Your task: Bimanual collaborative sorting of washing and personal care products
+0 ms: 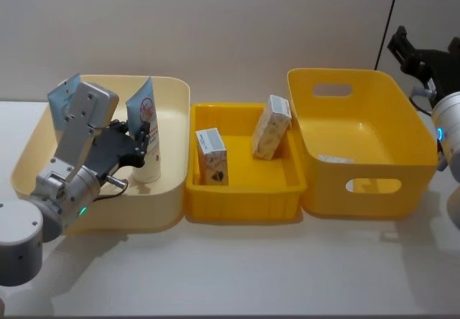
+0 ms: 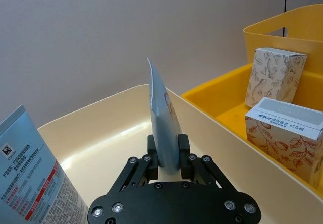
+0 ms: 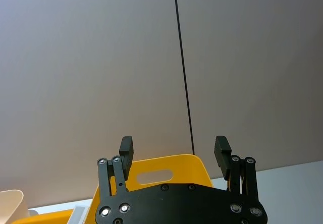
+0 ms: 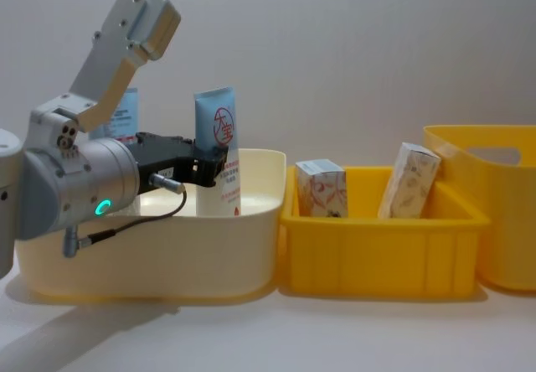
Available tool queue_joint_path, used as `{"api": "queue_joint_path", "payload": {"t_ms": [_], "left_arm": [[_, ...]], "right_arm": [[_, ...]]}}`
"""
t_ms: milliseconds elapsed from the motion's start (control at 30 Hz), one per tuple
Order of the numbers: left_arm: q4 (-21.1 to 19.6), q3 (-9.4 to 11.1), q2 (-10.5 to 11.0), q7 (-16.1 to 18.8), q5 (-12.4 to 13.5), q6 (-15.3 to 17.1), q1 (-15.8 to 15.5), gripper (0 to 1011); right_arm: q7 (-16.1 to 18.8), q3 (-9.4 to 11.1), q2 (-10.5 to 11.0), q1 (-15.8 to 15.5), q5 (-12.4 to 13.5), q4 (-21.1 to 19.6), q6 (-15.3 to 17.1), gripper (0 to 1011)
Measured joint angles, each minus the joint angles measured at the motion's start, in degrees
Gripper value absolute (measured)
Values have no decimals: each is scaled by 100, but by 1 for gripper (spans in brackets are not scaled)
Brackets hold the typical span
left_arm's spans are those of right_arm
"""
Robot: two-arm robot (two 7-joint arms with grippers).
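Left gripper (image 2: 168, 158) pinches upright tube (image 2: 161, 113) inside cream tub (image 1: 172, 190), just closed to pick it up; lift it clear of the tub next. Right gripper (image 3: 174, 147) spread, parked high.

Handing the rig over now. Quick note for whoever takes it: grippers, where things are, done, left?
Left gripper: shut on the held tube, which is upright in the cream tub.
Right gripper: open, empty, raised at the far right by the big yellow tub.
Second tube: leaning at the cream tub's far left.
Upright carton and leaning carton: in the middle yellow tray.
Done: tubes and cartons sit in separate bins.
Left: probably lift out and move the held tube, then release; which bin it goes to is unclear.
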Motion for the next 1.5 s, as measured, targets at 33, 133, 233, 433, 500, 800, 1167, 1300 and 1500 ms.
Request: {"api": "queue_joint_path", "payload": {"t_ms": [33, 133, 233, 433, 500, 800, 1167, 1300, 1500], "left_arm": [[0, 0, 0, 0, 0, 0, 0, 227], [0, 0, 1, 0, 0, 0, 0, 227], [0, 0, 0, 0, 0, 0, 0, 227], [0, 0, 0, 0, 0, 0, 0, 226], [0, 0, 0, 0, 0, 0, 0, 227], [3, -14, 0, -15, 39, 27, -48, 226], [-96, -46, -2, 46, 208, -2, -230, 226], [-114, -65, -11, 65, 257, -30, -297, 226], [-117, -98, -42, 62, 294, -84, -385, 226]], "right_arm": [[0, 0, 0, 0, 0, 0, 0, 1001], [0, 0, 0, 0, 0, 0, 0, 1001], [0, 0, 0, 0, 0, 0, 0, 1001], [0, 0, 0, 0, 0, 0, 0, 1001], [0, 0, 0, 0, 0, 0, 0, 1001], [0, 0, 0, 0, 0, 0, 0, 1001], [0, 0, 0, 0, 0, 0, 0, 1001], [0, 0, 0, 0, 0, 0, 0, 1001], [0, 0, 0, 0, 0, 0, 0, 1001]]}}
